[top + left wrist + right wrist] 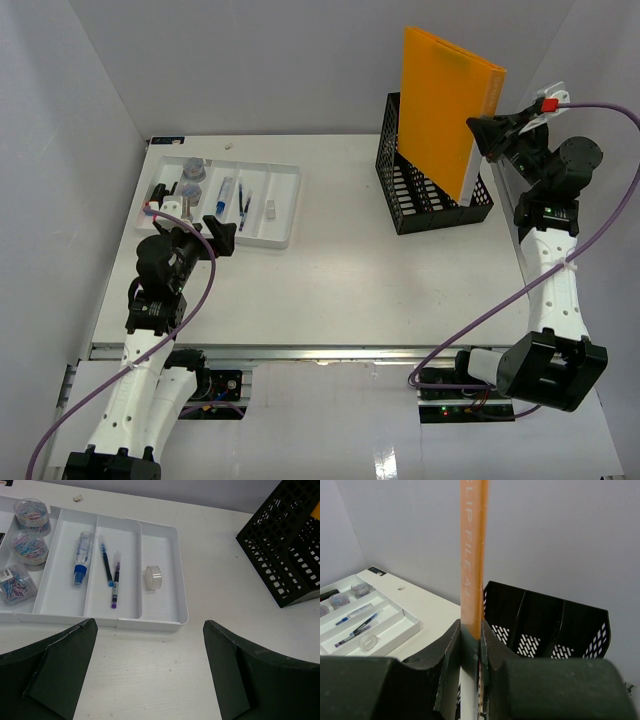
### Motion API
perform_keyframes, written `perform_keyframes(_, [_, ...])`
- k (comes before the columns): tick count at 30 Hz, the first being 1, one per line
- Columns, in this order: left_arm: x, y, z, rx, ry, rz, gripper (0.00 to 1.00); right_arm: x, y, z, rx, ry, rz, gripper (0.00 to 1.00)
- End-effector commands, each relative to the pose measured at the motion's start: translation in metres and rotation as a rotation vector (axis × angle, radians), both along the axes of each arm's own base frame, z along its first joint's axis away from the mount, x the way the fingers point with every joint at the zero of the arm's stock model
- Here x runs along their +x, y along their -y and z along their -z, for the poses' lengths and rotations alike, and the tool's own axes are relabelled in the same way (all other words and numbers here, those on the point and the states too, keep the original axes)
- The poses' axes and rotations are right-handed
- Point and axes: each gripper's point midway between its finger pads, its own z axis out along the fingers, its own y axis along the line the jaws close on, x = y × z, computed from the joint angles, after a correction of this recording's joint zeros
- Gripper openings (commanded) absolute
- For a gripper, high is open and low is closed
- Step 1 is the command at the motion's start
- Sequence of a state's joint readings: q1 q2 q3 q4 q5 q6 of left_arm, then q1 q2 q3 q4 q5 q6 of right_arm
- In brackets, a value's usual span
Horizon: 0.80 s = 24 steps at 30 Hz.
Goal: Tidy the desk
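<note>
The white desk (pixel 350 280) has a metal rail along its near edge. My right gripper (pixel 490 133) is shut on the edge of an orange clip file (pixel 445 100), held upright and a little tilted, its lower end above the black mesh file rack (pixel 432 200) at the back right. In the right wrist view the file's spine (pixel 472 555) is pinched between the fingers of the right gripper (pixel 470 640), with the rack (pixel 545 625) just behind. My left gripper (pixel 218 236) is open and empty, just in front of the white tray (pixel 280 225); it also shows in the left wrist view (pixel 150 675).
The tray (pixel 162 622) holds a small blue-capped bottle (pixel 82 555), a blue pen (pixel 106 562), a purple pen (pixel 115 585), a tape roll (pixel 153 577) and several jars of coloured clips (pixel 30 512). The rack's corner (pixel 285 545) is at the right. White walls enclose the desk.
</note>
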<state>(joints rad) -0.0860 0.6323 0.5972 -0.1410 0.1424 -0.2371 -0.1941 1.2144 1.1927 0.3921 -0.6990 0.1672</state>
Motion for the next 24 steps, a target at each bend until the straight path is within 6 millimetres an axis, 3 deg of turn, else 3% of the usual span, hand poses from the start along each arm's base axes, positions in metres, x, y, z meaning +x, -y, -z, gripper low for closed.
perform_keyframes(1, [0.001, -0.001, -0.002, -0.004, 0.013, -0.004, 0.98, -0.006, -0.004, -0.039, -0.077, 0.189, 0.036, 0.08])
perform_keyframes(10, [0.002, -0.001, 0.000, -0.003, 0.004, -0.003, 0.98, 0.009, -0.021, -0.015, -0.199, 0.203, 0.059, 0.08])
perform_keyframes(24, [0.004, -0.001, 0.004, 0.001, -0.011, -0.003, 0.98, 0.036, -0.037, 0.029, -0.156, 0.187, 0.060, 0.08])
